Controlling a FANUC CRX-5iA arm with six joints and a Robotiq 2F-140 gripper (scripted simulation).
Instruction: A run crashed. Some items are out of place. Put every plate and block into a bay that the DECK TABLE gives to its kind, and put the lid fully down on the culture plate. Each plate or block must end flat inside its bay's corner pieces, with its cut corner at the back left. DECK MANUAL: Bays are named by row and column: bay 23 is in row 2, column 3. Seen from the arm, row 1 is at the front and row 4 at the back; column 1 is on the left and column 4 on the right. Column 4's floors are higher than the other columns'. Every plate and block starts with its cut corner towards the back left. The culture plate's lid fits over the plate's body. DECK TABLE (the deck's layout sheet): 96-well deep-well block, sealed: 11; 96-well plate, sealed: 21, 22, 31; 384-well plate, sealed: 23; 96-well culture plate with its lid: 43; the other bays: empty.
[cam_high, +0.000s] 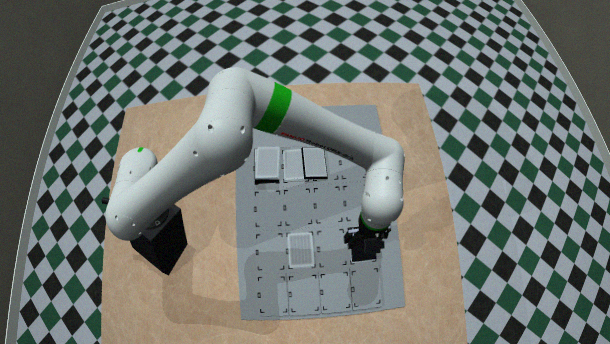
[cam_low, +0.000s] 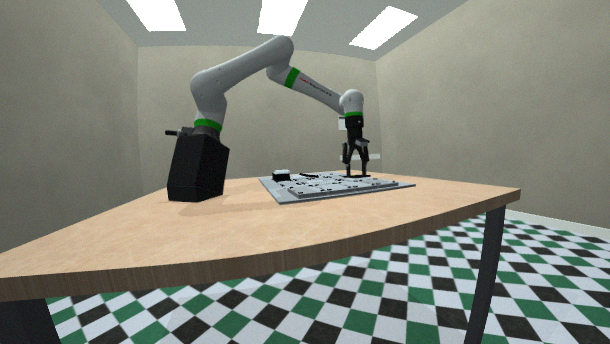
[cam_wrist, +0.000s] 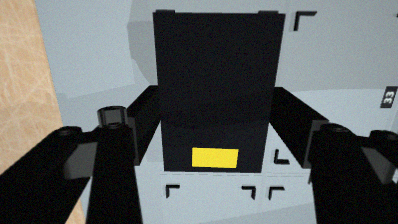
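My gripper (cam_wrist: 214, 102) is shut on a black plate (cam_wrist: 218, 85) with a yellow label (cam_wrist: 214, 157) at its near end; the fingers clamp its two long sides. In the overhead view the gripper (cam_high: 365, 248) is low over the right side of the grey deck (cam_high: 320, 215), and the plate is hidden under it. The side view shows the fingers (cam_low: 356, 170) reaching down to deck level; I cannot tell if the plate touches the floor. A bay label reading 33 (cam_wrist: 388, 96) is to the plate's right. A clear ribbed plate (cam_high: 301, 249) lies flat in a bay left of the gripper.
Three white-topped plates or blocks (cam_high: 267, 163) (cam_high: 293, 165) (cam_high: 314, 162) lie side by side at the deck's far end, partly under my forearm. One of them shows as a taller block in the side view (cam_low: 281, 175). The arm's black base (cam_high: 160, 242) stands left of the deck.
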